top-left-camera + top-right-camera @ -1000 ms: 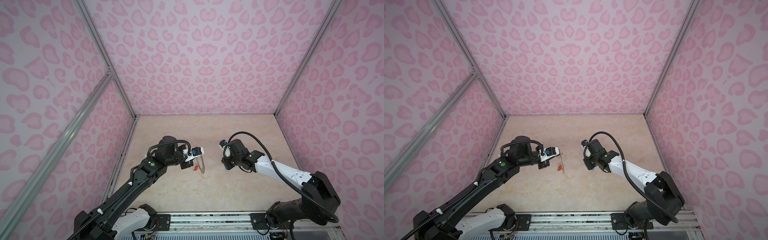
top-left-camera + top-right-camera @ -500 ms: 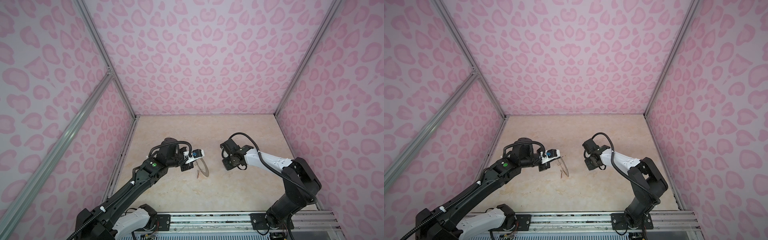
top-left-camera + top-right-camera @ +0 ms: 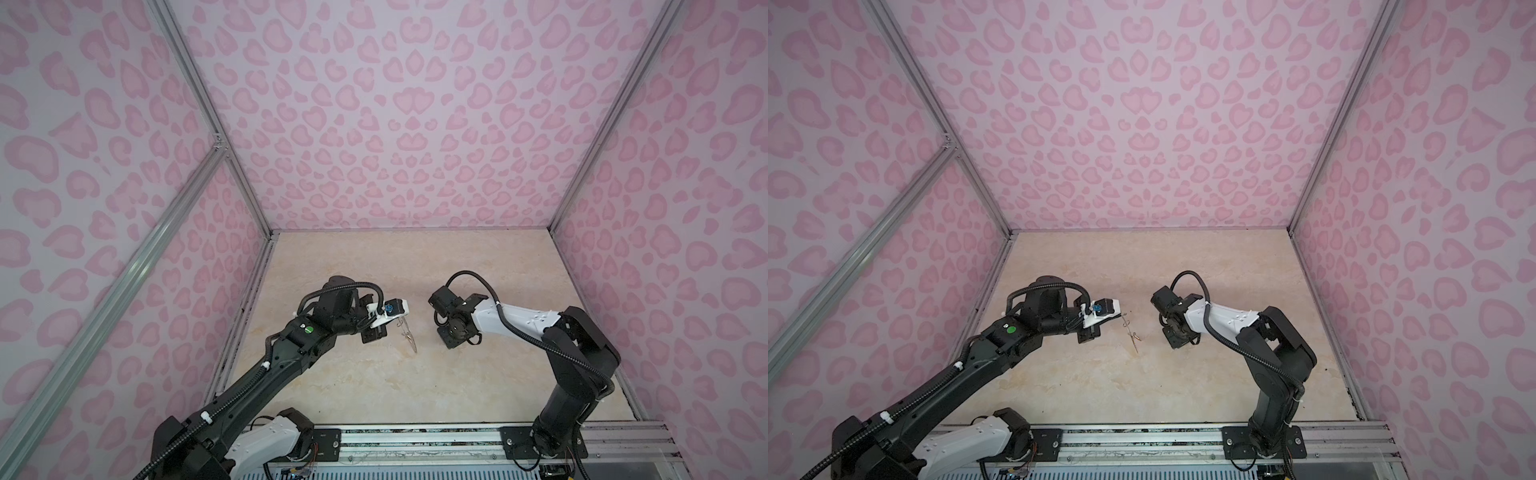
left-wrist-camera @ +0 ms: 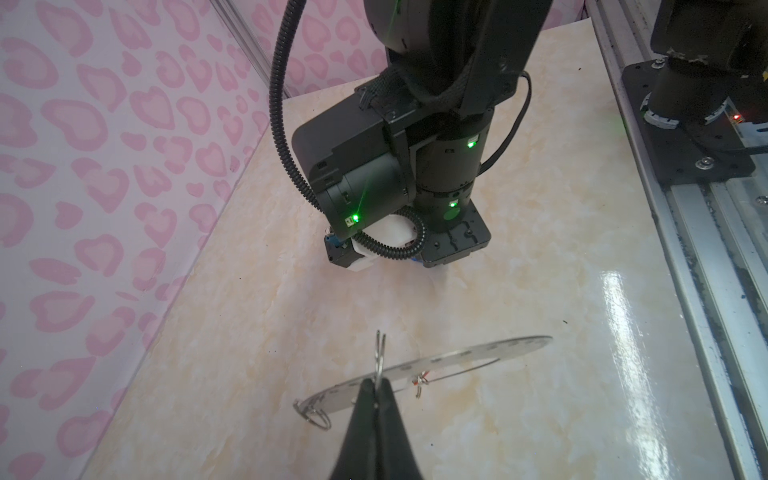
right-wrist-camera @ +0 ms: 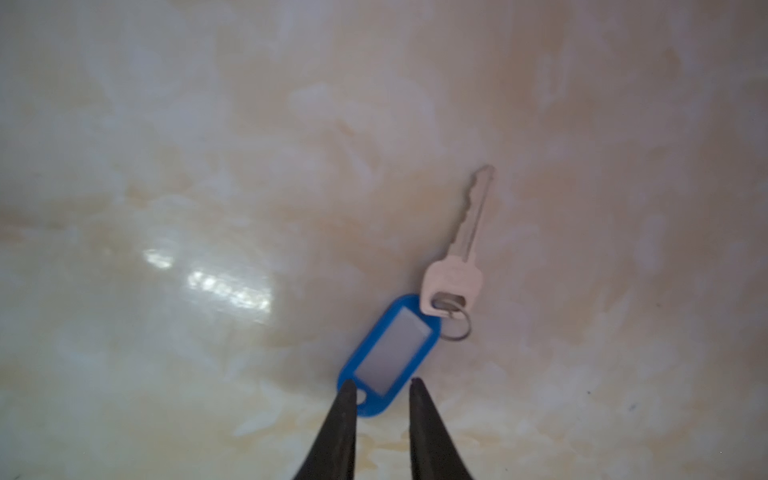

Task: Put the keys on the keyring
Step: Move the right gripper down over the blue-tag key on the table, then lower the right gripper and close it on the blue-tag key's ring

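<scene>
My left gripper [image 4: 376, 394] is shut on a thin wire loop [image 4: 379, 353] at the rim of the keyring [image 4: 478, 352]. It holds the flat grey disc on edge well above the table, seen in both top views [image 3: 409, 336] [image 3: 1133, 337]. A tiny red bit [image 4: 419, 379] hangs at the disc, too small to identify. My right gripper [image 5: 383, 386] points down at the table, open. Its fingertips [image 5: 348, 392] straddle the end of the blue tag [image 5: 392, 351], which lies flat with its silver key [image 5: 461, 257]. In both top views that key is hidden under the right gripper [image 3: 454, 334].
Pink patterned walls close in the marble table [image 3: 374, 382] on three sides. A metal rail [image 3: 415, 440] with both arm bases runs along the front edge. The two grippers stand about a hand's width apart near the middle of the table.
My right gripper has dropped toward the table and come slightly nearer the front, its arm folding up behind it. The keyring in my left gripper has turned more edge-on, and its red bit no longer shows from above.
</scene>
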{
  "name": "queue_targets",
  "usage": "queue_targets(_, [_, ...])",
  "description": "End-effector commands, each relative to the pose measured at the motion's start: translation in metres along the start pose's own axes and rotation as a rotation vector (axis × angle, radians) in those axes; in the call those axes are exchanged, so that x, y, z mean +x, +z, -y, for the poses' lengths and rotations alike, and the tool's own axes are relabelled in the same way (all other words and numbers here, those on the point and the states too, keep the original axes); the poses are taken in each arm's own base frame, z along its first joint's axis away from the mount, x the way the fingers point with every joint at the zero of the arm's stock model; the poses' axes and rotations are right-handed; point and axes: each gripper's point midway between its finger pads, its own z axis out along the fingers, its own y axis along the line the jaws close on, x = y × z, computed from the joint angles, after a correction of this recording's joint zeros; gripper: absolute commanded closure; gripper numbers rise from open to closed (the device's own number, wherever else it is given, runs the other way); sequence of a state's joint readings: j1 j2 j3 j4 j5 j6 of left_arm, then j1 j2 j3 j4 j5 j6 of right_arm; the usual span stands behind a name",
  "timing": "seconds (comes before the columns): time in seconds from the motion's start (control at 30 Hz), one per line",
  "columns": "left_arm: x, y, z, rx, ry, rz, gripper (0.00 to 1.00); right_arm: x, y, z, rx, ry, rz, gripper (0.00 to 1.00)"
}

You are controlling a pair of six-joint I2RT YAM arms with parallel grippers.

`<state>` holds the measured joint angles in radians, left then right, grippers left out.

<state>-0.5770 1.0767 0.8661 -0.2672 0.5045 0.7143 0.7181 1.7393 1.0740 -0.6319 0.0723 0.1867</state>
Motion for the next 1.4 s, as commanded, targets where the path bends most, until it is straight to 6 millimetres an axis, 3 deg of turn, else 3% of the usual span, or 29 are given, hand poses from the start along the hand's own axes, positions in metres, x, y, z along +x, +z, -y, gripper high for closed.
queue_targets(0.0, [-0.01,-0.002,-0.001,-0.005,0.008,0.043,0.97,-0.016,-0.009,-0.009,-0.051,-0.022,0.07,0.72])
queue_targets(0.2, [-0.012,-0.006,-0.003,-0.019,0.014,0.048,0.97,-0.027,-0.029,0.018,-0.091,0.09,0.16,0.66])
queue_targets(0.4, [-0.014,-0.005,-0.002,-0.01,0.003,0.057,0.97,-0.014,-0.015,0.043,-0.1,0.161,0.088,0.65])
queue_targets(0.7, [-0.012,-0.005,-0.002,-0.01,-0.001,0.052,0.97,-0.01,0.001,0.049,-0.176,0.191,0.003,0.68])
queue_targets(1.27, [-0.009,-0.001,0.0,0.002,-0.01,0.045,0.97,-0.006,0.022,0.042,-0.215,0.241,-0.047,0.77])
queue_targets(1.37, [-0.009,0.0,0.0,0.006,-0.013,0.047,0.97,-0.008,0.023,0.04,-0.224,0.242,-0.044,0.82])
